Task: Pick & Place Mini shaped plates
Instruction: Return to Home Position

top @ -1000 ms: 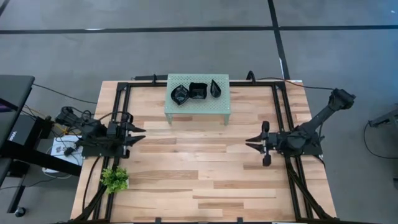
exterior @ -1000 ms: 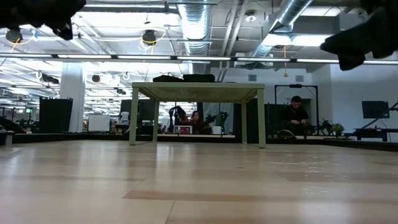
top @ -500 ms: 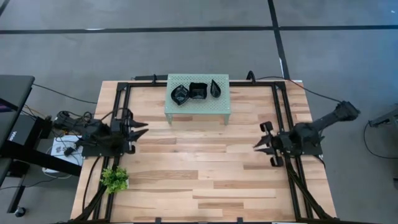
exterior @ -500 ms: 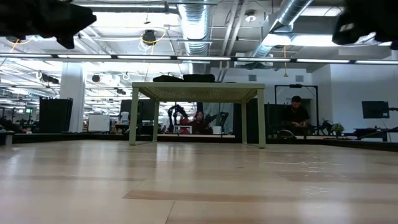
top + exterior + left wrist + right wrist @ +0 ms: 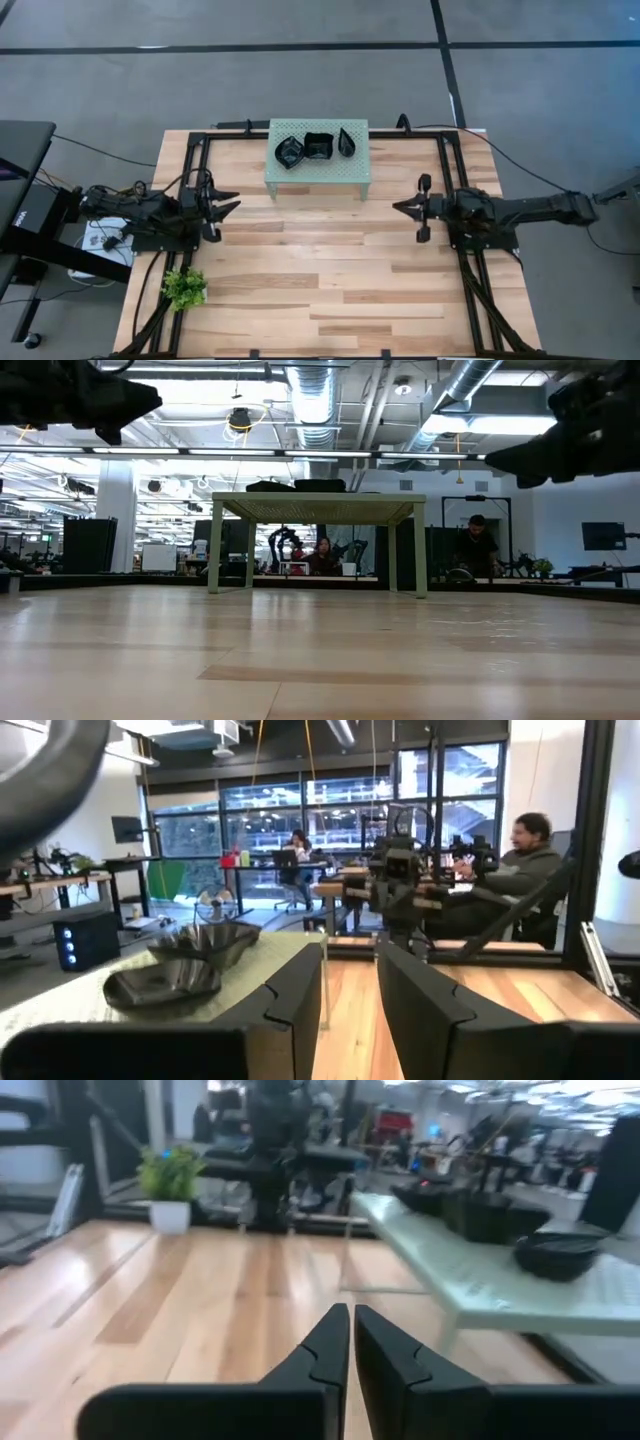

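Three glossy black mini plates (image 5: 289, 152), (image 5: 319, 146), (image 5: 346, 141) rest in a row on the mint-green perforated rack (image 5: 330, 178) at the table's far middle. They also show in the left wrist view (image 5: 165, 985) and the right wrist view (image 5: 560, 1252). My left gripper (image 5: 228, 203) is open and empty at the table's left side, held above the wood and pointing right. My right gripper (image 5: 399, 206) is shut and empty at the right side, pointing left toward the rack's right end. Other plates are out of view.
A small green plant (image 5: 185, 288) stands at the near left corner. A black frame (image 5: 200, 150) runs round the table's edge. Bare wood lies between the two grippers and in front of the rack. People sit in the room behind (image 5: 520, 870).
My right gripper has gone toward the table's far edge and a little left, nearer the rack's right end, while its arm has stretched out low to the right. My left gripper has shifted slightly toward the far edge. The plates have stayed where they were.
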Tool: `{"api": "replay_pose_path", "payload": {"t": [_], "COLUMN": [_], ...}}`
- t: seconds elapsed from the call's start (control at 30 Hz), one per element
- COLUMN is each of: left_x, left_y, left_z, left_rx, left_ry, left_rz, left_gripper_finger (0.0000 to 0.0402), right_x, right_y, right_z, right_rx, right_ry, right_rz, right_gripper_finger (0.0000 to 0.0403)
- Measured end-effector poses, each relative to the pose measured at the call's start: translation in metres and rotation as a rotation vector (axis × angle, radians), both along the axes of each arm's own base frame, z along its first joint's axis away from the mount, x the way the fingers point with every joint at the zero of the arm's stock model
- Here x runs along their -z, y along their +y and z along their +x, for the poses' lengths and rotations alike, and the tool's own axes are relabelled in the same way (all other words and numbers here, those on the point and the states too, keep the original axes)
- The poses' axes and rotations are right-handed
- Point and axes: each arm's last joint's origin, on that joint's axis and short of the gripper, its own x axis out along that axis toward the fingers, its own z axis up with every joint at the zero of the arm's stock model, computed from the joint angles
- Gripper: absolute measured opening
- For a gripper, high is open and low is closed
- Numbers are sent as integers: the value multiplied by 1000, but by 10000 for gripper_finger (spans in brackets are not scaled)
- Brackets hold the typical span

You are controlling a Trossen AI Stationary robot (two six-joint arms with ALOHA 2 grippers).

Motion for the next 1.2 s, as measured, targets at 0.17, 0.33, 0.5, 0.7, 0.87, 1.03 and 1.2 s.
{"api": "replay_pose_path", "payload": {"t": [0.17,0.33,0.5,0.7,0.87,1.03,1.2], "left_x": [12,22,21,21,21,20,20], "left_y": [-1,-2,-1,-1,-2,-2,-1], "left_z": [3,6,5,5,6,6,5], "left_rx": [2,2,2,2,2,2,2], "left_ry": [31,60,52,49,49,48,43], "left_rz": [-7,-7,-9,-10,-10,-10,-12], "left_gripper_finger": [104,104,104,104,104,104,104], "right_x": [-5,-4,-4,-4,-3,-2,-3], "right_y": [-5,-5,-5,-5,-5,-5,-5], "right_z": [0,0,0,0,0,0,0], "right_rx": [47,47,47,47,47,47,47], "right_ry": [-52,-45,-45,-42,-28,-23,-24], "right_rz": [-2,-2,-2,-2,-43,-28,-28], "right_gripper_finger": [17,14,14,19,21,17,16]}}
